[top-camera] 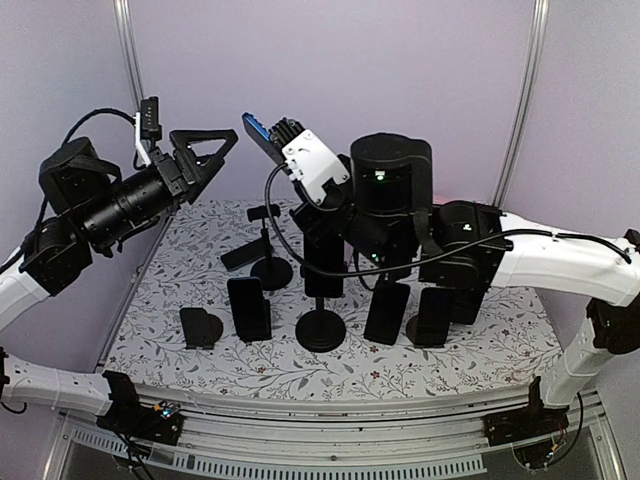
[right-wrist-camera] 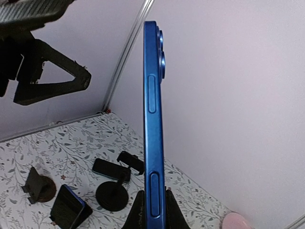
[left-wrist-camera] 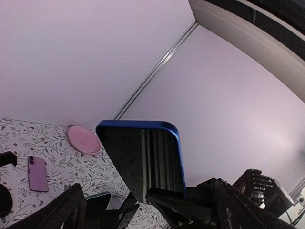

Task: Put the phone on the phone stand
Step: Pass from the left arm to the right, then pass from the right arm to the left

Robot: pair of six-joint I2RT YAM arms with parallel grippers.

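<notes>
My right gripper (top-camera: 283, 138) is raised high over the table and shut on a blue phone (top-camera: 262, 140). In the right wrist view the phone (right-wrist-camera: 151, 119) stands edge-on between the two fingers of the gripper (right-wrist-camera: 153, 212). My left gripper (top-camera: 220, 155) is also raised, open and empty, with its tips just left of the phone. In the left wrist view the phone's dark screen (left-wrist-camera: 143, 157) faces the camera between the spread fingers (left-wrist-camera: 66, 210). A black clamp-top phone stand (top-camera: 268, 245) on a round base stands on the table below; it also shows in the right wrist view (right-wrist-camera: 114, 191).
A second round-base stand (top-camera: 320, 325) and a small wedge stand (top-camera: 200, 326) are on the floral table. Dark phones stand upright (top-camera: 248, 308), (top-camera: 386, 312), (top-camera: 432, 316); one lies flat (top-camera: 240, 255). A pink plate (left-wrist-camera: 83, 140) and a purple phone (left-wrist-camera: 37, 173) lie further off.
</notes>
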